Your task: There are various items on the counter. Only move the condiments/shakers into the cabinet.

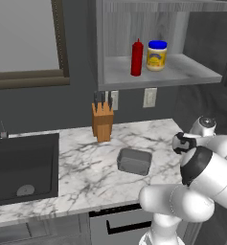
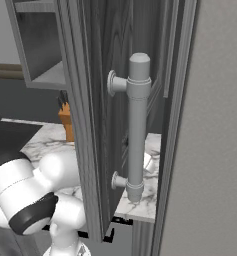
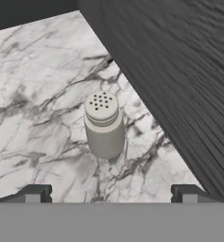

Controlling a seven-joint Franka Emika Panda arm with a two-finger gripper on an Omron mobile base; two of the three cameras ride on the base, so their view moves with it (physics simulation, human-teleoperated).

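The small pale shaker (image 3: 103, 124) stands upright on the marble counter (image 3: 33, 118), close to a dark wood-grain panel (image 3: 179, 71). My gripper (image 3: 111, 194) is open. It hovers just short of the shaker, one fingertip (image 3: 34, 194) on each side and nothing between them. The red squeeze bottle (image 1: 137, 57) and the blue-lidded yellow jar (image 1: 156, 55) stand side by side on the shelf of the grey wall cabinet (image 1: 182, 72). The grey rectangular pan (image 1: 134, 161) and the wooden knife block (image 1: 102, 122) sit on the counter (image 1: 86, 167).
A dark sink basin (image 1: 21, 167) is set into the counter's left end. In the right base view a tall dark wood-grain panel with a grey bar handle (image 2: 137, 127) stands close in front, hiding most of the counter. The knife block (image 2: 66, 122) peeks out behind it.
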